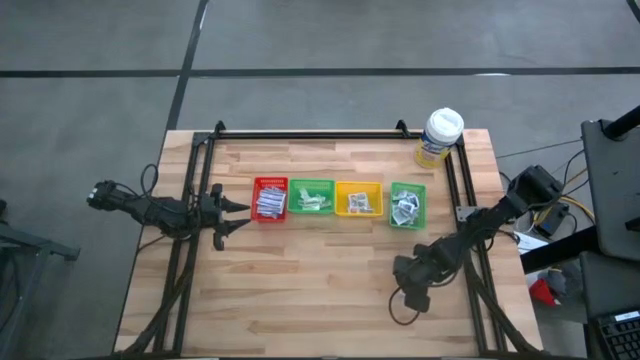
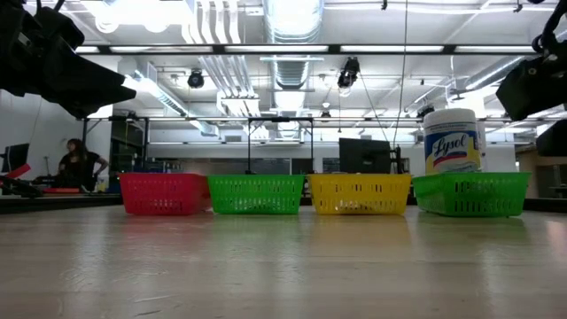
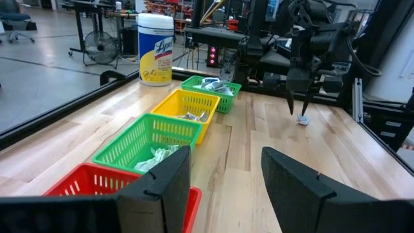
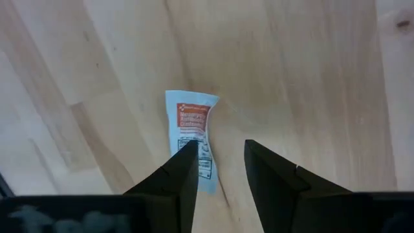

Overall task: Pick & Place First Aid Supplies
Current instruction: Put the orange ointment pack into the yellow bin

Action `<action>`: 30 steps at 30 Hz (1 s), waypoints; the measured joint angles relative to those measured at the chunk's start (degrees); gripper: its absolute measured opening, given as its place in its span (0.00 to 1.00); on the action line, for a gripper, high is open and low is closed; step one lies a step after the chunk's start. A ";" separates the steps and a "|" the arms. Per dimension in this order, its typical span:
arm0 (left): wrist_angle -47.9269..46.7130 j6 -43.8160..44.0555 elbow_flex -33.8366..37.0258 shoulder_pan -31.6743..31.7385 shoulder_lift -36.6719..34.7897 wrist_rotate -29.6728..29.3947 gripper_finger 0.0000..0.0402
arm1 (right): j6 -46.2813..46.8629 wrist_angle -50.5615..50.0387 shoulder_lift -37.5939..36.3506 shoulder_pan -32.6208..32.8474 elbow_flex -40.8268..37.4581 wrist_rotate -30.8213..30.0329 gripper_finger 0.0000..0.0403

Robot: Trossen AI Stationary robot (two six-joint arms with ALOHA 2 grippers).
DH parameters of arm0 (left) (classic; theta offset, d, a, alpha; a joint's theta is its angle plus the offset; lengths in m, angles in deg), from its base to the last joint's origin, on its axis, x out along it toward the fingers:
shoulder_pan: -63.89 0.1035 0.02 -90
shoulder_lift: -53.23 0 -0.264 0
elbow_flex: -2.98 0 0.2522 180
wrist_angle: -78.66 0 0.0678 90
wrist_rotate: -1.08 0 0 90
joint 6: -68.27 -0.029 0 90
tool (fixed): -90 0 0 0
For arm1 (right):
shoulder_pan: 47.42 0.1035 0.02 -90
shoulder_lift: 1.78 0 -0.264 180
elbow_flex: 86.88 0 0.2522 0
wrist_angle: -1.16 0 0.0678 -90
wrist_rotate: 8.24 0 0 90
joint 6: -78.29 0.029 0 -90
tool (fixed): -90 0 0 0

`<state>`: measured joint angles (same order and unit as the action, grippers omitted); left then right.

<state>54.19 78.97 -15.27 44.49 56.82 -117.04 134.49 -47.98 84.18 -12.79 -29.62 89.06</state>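
One first aid packet [image 4: 191,120], small and white-blue with red print, lies flat on the wooden table [image 1: 330,280] at the near right. My right gripper [image 4: 220,145] points down over it, open. One fingertip stands in front of the packet's near end and the other beside it. The left wrist view shows the fingertips [image 3: 291,109] just above the packet [image 3: 303,120]. More supplies fill the red tray [image 1: 270,200], the green tray [image 1: 312,197], the yellow tray [image 1: 359,198] and the right green tray [image 1: 407,205]. My left gripper [image 1: 245,215] waits open, level, beside the red tray.
The four trays stand in a row across the table's middle. A white-lidded, yellow-labelled tub [image 1: 440,135] stands at the far right corner. A black frame rail [image 1: 310,133] runs along the far edge. Bare wood lies between the trays and the near edge.
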 joint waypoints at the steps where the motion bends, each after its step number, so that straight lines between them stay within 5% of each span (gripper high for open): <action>1: 0.00 0.00 0.00 0.00 0.00 -0.02 0.47 | 0.15 0.02 0.37 0.00 0.05 -0.05 0.30; 15: 0.01 0.00 0.00 -0.01 0.00 0.00 0.47 | -0.65 0.27 5.31 0.00 0.36 -2.94 0.25; 30: 0.01 0.00 -0.01 0.00 0.00 -0.01 0.47 | 0.41 -1.95 1.61 -0.03 0.03 -7.10 0.22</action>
<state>54.20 78.97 -15.28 44.49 56.82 -117.05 134.90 -49.93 85.79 -12.82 -29.59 81.96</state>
